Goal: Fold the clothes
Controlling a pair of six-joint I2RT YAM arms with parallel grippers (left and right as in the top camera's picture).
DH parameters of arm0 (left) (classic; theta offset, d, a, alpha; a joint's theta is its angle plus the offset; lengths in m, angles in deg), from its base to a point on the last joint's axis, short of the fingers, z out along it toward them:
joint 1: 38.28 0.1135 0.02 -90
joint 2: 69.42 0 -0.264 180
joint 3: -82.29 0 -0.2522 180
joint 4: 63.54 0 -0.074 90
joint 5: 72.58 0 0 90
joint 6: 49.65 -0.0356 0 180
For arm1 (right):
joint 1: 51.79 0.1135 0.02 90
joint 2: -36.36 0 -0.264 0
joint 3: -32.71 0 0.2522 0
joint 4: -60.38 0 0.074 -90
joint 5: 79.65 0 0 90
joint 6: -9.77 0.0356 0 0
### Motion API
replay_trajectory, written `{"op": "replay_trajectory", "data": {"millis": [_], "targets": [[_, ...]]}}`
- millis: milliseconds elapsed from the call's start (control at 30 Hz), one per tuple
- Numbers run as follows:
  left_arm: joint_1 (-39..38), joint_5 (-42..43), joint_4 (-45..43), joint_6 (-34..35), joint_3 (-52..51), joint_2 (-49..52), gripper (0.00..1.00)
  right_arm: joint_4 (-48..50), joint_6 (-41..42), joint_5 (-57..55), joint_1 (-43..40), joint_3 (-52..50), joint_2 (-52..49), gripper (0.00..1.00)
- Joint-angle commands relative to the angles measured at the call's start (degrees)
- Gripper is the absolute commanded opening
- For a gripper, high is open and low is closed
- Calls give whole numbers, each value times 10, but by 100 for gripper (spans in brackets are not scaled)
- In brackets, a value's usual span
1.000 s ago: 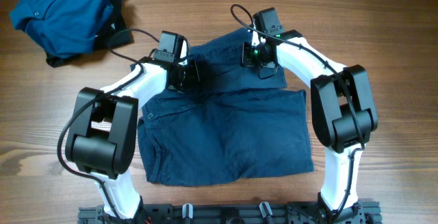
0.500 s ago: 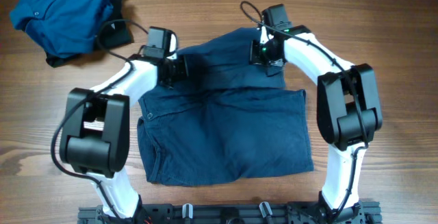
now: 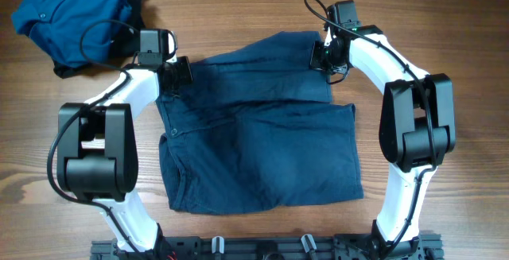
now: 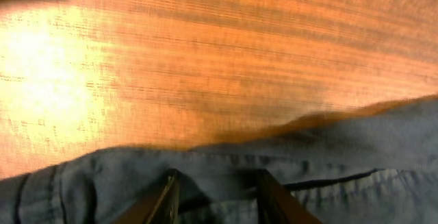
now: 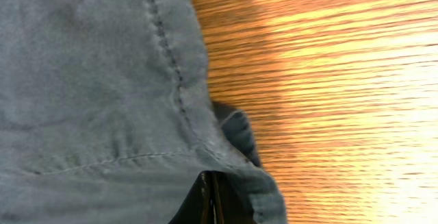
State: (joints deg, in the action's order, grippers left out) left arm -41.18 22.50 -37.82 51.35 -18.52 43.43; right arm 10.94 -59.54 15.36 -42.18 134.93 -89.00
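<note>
The dark navy shorts [image 3: 262,149] lie flat in the middle of the table, with their upper part folded down as a band. My left gripper [image 3: 178,73] is at the band's top left corner. In the left wrist view it [image 4: 217,195] is open, its fingers apart just above the shorts' seamed edge [image 4: 342,155]. My right gripper [image 3: 320,56] is at the band's top right corner. In the right wrist view it [image 5: 213,186] is shut on the shorts' hem [image 5: 89,80], which wraps over its tips. The brighter blue shirt [image 3: 67,9] lies crumpled at the far left corner.
A dark piece of cloth [image 3: 139,44] pokes out from under the shirt, close to the left arm's cable. The arms' black base rail [image 3: 262,248] runs along the near edge. Bare wood table [image 3: 445,21] surrounds the shorts.
Both grippers moved outward along the folded band, the left one leftward and the right one rightward, spreading it wider. The left gripper has opened; the right stayed shut.
</note>
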Motion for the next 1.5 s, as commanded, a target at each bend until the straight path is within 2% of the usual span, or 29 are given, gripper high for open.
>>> {"op": "replay_trajectory", "data": {"millis": [0, 167, 367, 467, 733, 833, 867, 933, 967, 1033, 1200, 1333, 1400, 1467], "targets": [[9, -7, -41, -16, -14, 23, 33, -32, 4, -139, -17, -27, -43, 4], [3, 59, -98, -16, -14, 23, 32, -54, 6, -183, -22, -27, -43, 4], [-16, 58, -117, -18, -14, 23, 31, -76, 39, -196, -42, -27, -43, 4], [-18, 52, -120, -18, -14, 23, 34, -96, 55, -199, -53, -24, -43, 4], [-20, 54, -5, -18, 50, -47, 38, -168, 70, -215, -65, 17, 24, 4], [-30, 54, 24, -18, 61, -104, 44, -191, 69, -216, -64, 35, 85, 17], [-33, 54, 30, -18, 61, -123, 46, -199, 69, -216, -64, 40, 105, 26], [-41, 54, 50, -18, 61, -163, 46, -215, 67, -209, -63, 43, 150, 53], [-44, 54, 61, -16, 61, -179, 46, -222, 63, -200, -63, 43, 169, 64], [-57, 54, 108, -16, 61, -217, 46, -245, 62, -152, -63, 43, 215, 71], [-96, 54, 216, -16, 60, -235, 46, -289, -18, 33, -60, 43, 276, 74], [-109, 54, 292, 23, 60, -211, 54, -331, -42, 61, -45, 33, 277, 75], [-107, 53, 308, 32, 60, -192, 72, -321, -42, 60, -39, 10, 277, 75], [-101, 54, 297, 32, 60, -185, 76, -307, -40, 60, -40, 0, 277, 76]]}}
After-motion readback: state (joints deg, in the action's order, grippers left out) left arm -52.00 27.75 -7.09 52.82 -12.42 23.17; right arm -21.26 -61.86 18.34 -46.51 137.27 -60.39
